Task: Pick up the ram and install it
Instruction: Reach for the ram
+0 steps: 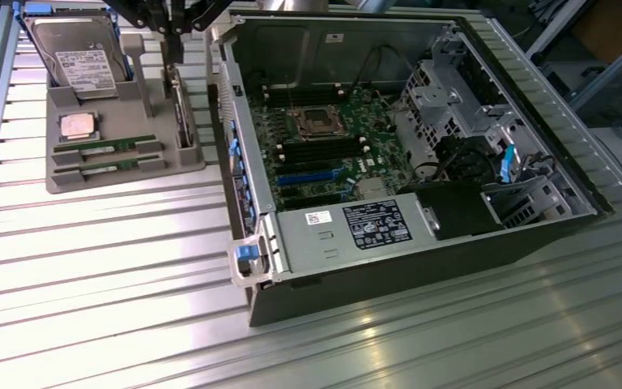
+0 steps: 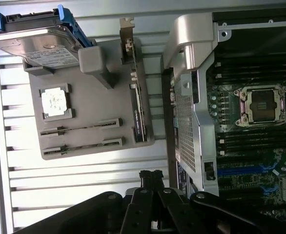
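While the tool [image 2: 151, 174] hangs pinched together, seemingly empty, over the grey tray [image 1: 127, 174], the ribbed metal table [image 1: 95, 267] gleams.

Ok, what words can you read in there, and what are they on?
"DELL", sideways on the motherboard, only just readable.
White label on the hard drive: print too small to read.
Black label on the power supply: too blurred to read.
Small labels on the two ram sticks: too small to read.

hard drive [image 1: 78, 57]: upright at tray's back | CPU chip [image 1: 78, 126]: flat in tray [image 1: 127, 113] recess | tray: on bench [image 1: 106, 267], beside open computer case [image 1: 398, 279] | CPU socket [image 1: 317, 122]: on motherboard [image 1: 343, 158]
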Controlling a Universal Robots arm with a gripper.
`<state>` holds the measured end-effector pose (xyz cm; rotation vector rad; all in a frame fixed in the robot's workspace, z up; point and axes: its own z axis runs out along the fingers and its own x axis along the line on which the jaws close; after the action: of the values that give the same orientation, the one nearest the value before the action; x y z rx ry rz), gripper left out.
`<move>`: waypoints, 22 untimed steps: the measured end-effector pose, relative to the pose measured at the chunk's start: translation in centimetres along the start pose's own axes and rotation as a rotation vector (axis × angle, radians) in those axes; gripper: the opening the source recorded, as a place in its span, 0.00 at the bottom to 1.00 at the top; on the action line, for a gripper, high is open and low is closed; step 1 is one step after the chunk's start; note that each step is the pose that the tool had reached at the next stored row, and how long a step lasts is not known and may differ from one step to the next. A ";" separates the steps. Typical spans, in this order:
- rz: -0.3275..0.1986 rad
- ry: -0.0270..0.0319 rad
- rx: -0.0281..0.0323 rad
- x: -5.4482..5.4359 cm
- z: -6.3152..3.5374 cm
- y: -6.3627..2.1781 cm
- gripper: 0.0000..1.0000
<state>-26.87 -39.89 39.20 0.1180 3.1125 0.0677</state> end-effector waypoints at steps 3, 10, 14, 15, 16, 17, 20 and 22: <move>0.000 0.0000 0.0000 0.4 -0.01 -0.03 0.11; 0.000 0.0000 0.0001 1.7 -0.04 -0.13 0.11; 0.000 0.0000 0.0000 2.0 -0.05 -0.15 0.11; 0.000 0.0000 0.0000 2.2 -0.05 -0.16 0.11; 0.000 0.0000 0.0000 2.3 -0.06 -0.17 0.11; 0.000 0.0000 0.0001 2.4 -0.06 -0.18 0.11; 0.000 0.0001 0.0001 2.8 -0.07 -0.21 0.11; 0.000 0.0001 0.0001 2.9 -0.07 -0.22 0.11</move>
<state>-29.79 -39.89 39.19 0.1180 3.1125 0.0676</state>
